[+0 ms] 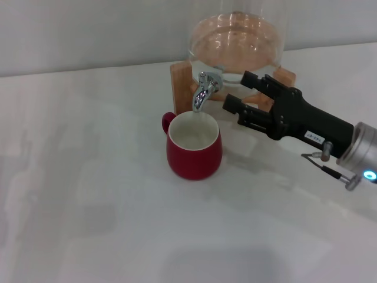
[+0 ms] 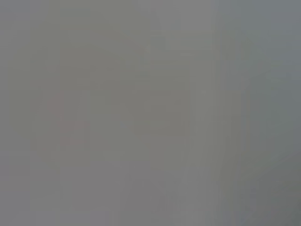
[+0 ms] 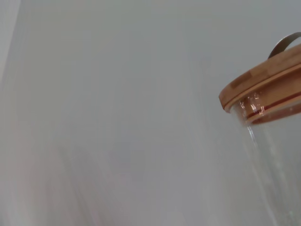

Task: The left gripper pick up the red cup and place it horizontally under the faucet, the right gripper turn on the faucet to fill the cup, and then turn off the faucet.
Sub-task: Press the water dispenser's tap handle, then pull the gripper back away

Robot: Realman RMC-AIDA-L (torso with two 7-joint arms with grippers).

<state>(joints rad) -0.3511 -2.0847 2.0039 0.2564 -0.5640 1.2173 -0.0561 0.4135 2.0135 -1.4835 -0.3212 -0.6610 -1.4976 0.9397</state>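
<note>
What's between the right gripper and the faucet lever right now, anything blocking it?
Nothing visible. The right gripper, fingers open, sits just to the right of the faucet with only open air between them. The red cup stands below the spout, out of that path.

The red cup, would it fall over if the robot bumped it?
Probably not easily: the red cup looks squat and wide, sitting upright on the table under the faucet. It looks glossy, so it may slide, and probably chips if knocked. The right gripper hovers open nearby.
</note>
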